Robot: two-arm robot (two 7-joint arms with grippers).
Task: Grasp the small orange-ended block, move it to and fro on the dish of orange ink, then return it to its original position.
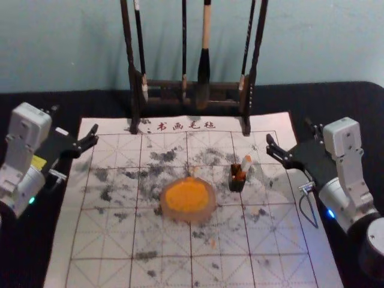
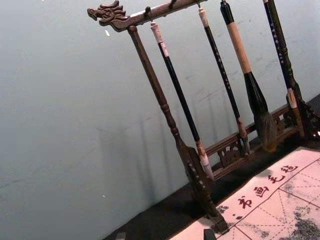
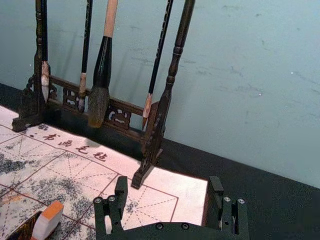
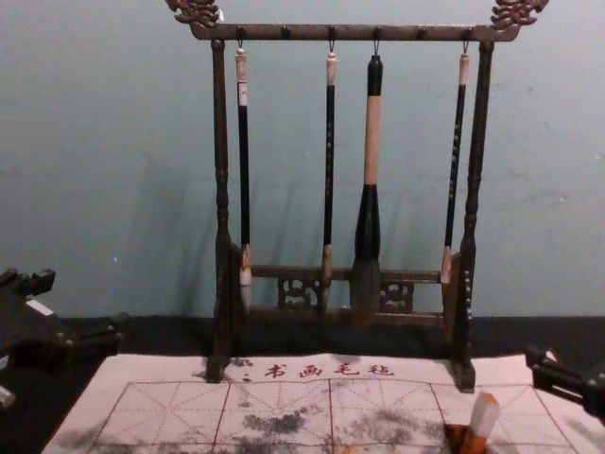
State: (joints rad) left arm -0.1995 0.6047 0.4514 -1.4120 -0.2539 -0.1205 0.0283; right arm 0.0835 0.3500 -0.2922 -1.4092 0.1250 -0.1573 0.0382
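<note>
- The task looks to be at its start, the grasp not yet made: the small orange-ended block [image 1: 245,166] stands at a slant in a small dark holder [image 1: 236,182], its upper part sticking out.
- That holder sits on the printed mat [image 1: 105,243], beyond the dish of orange ink [image 1: 208,215] and to its right, near it but apart.
- The right tool [image 3: 168,179] is spread wide with nothing between its fingers; in the head view it hangs over the mat's right edge, apart from the block.
- The left tool [image 1: 75,118] is also spread and empty, idle at the mat's far left corner.
- The right arm seems the likelier one to work, being closer to the block.
- Next, that arm should come inward and back towards the robot, line its fingers up with the block's slant and close on the exposed upper part.
- A straight lift should then clear the holder; a sideways pull could tip it.
- The to-and-fro strokes on the ink and the return to the holder are all to come.
</note>
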